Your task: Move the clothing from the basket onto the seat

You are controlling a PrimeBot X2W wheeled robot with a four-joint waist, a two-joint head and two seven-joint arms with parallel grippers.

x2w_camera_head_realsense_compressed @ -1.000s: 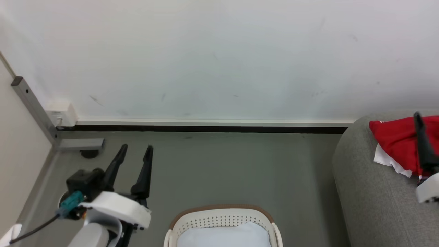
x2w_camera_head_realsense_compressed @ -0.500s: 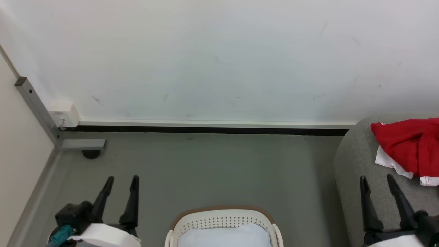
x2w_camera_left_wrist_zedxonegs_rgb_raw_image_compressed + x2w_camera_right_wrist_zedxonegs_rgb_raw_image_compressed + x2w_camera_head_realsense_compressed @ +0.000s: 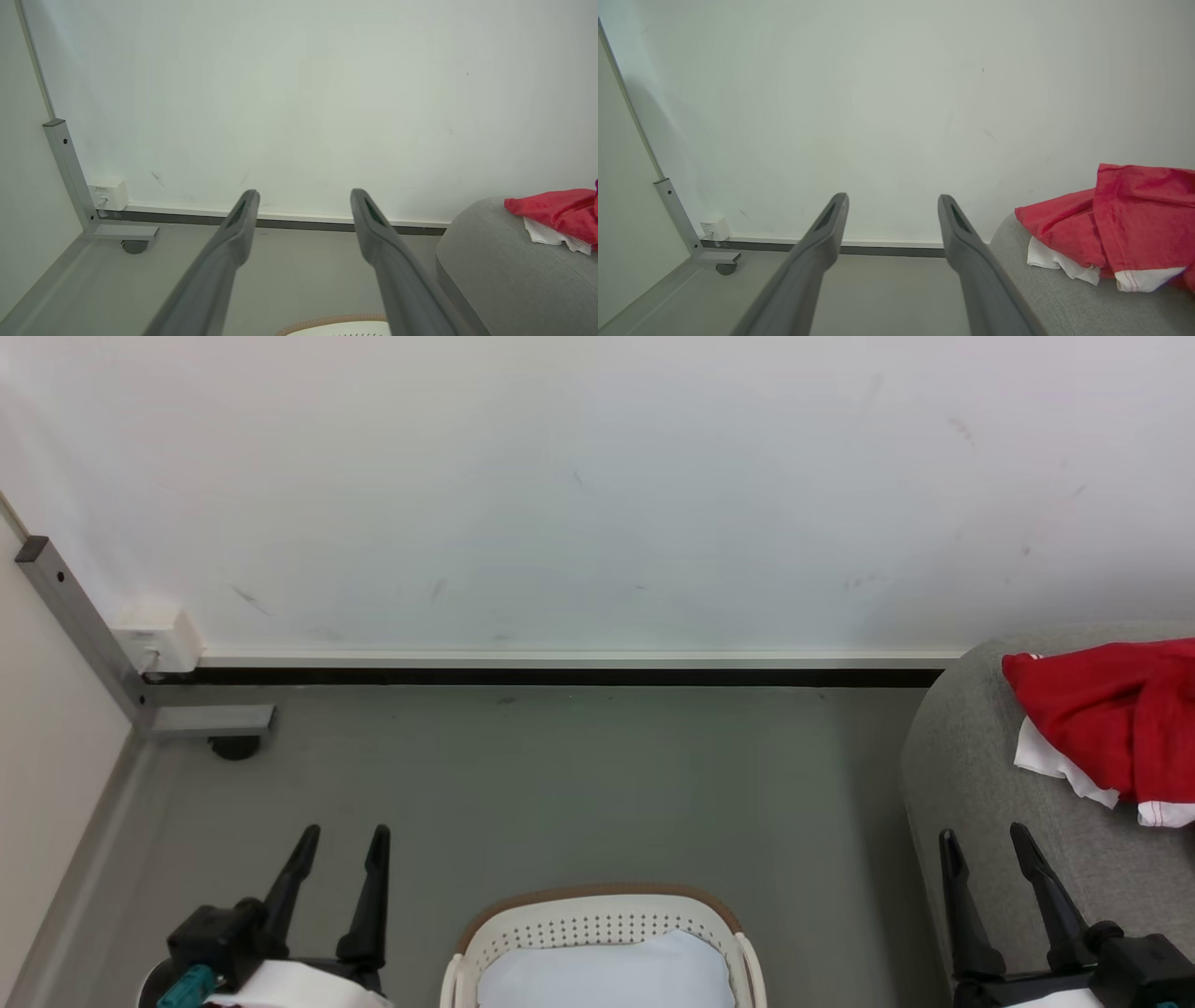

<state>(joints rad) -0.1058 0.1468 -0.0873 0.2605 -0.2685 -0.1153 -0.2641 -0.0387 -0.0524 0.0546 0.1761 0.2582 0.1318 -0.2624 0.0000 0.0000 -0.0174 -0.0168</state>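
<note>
One second has changed things. On the broad grey seat, well apart from the white basket on the floor, the red and white clothing lies crumpled near the rounded end. The right gripper, over that heap a moment ago, has dropped back beside the seat, jaws wide and empty; the left gripper has sunk too, equally wide. What I can see inside the basket is pale, so this transfer looks finished.
</note>
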